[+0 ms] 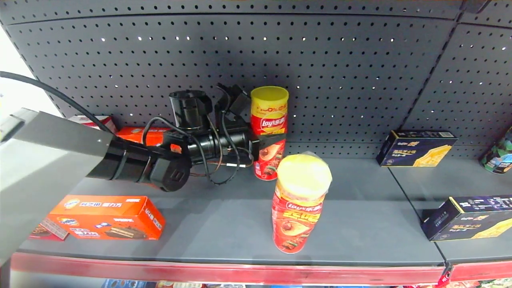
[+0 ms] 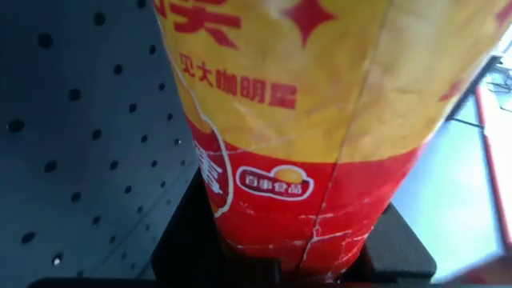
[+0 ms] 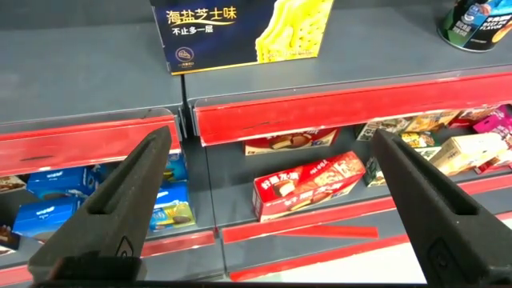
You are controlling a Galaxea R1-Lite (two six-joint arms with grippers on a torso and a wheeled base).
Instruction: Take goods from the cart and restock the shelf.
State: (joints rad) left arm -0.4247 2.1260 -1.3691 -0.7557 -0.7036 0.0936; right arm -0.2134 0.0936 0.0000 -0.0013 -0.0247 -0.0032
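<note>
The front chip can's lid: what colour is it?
Yellow; the front can's lid shows best in the head view.

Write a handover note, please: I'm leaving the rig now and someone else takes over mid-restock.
Left gripper: shut on the rear chip can, which is upright at the back of the shelf, by the pegboard.
Right gripper: open, empty, facing the lower shelves.
Done: the front chip can stands upright near the shelf's front edge.
Left: probably release the rear chip can once it sits firmly, then fetch more goods from the cart.
</note>
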